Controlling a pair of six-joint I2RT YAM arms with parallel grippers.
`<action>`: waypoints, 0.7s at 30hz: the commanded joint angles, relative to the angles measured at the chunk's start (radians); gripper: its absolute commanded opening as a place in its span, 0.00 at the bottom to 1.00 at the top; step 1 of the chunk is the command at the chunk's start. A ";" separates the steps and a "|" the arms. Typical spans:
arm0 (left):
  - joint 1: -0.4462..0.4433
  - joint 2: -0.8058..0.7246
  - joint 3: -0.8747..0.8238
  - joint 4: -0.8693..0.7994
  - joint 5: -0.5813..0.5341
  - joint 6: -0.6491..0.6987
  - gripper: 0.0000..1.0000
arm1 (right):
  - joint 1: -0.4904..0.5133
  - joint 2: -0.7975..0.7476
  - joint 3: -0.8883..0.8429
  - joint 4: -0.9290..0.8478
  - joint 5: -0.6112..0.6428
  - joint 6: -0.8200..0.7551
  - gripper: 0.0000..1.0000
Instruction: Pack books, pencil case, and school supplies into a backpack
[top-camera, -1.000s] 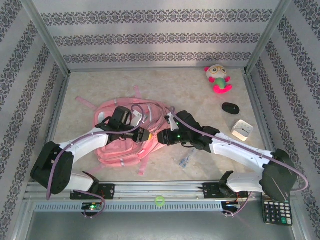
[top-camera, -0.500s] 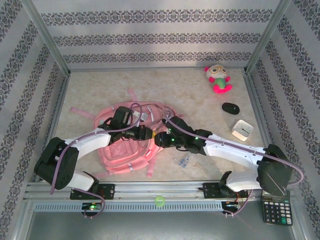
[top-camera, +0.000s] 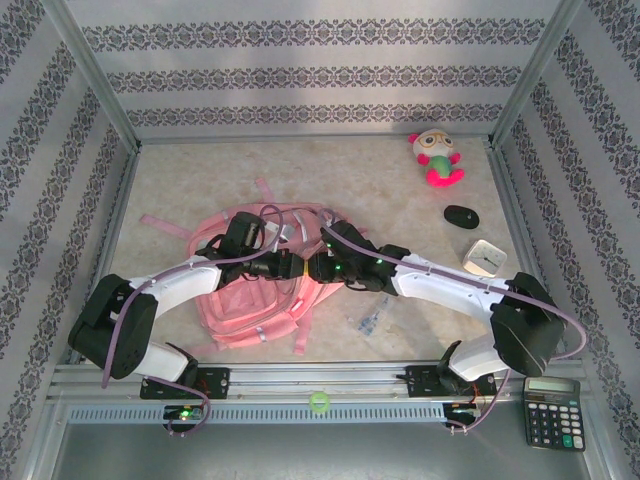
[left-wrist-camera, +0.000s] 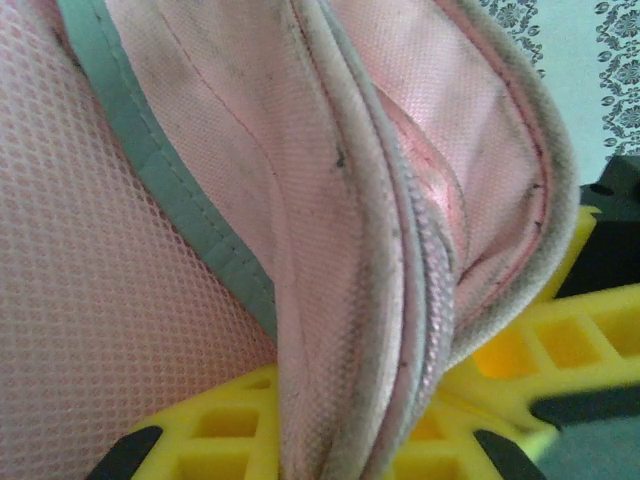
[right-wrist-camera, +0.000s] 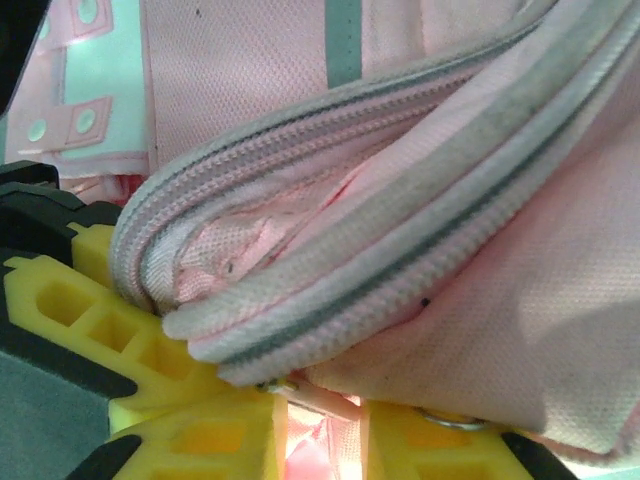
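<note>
Right gripper (top-camera: 316, 268) nudged toward 10 o'clock, clamping the backpack (top-camera: 235, 305) at its 3 o'clock rim; left gripper (top-camera: 291, 266) pinches it too.

On the left side: bent low at the elbow near the base, forearm slanting up and rightward to the left hand (top-camera: 290, 267), yellow fingers (left-wrist-camera: 225, 432) clamped on a fold of the backpack (top-camera: 235, 305). On the right side: stretched long and low leftward from the base, ending at the right hand (top-camera: 318, 268), yellow fingers (right-wrist-camera: 215, 440) drawn close on a zippered edge of the same fabric. Hands tip to tip, nearly touching, facing each other.
</note>
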 joint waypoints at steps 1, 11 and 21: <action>-0.009 0.015 0.011 -0.135 0.072 -0.039 0.00 | -0.005 0.010 0.031 -0.099 0.212 0.014 0.19; -0.010 0.025 0.033 -0.186 0.060 0.001 0.00 | 0.018 0.019 0.101 -0.190 0.327 -0.030 0.28; -0.009 0.025 0.040 -0.207 0.056 0.022 0.00 | 0.041 0.035 0.130 -0.147 0.339 -0.161 0.35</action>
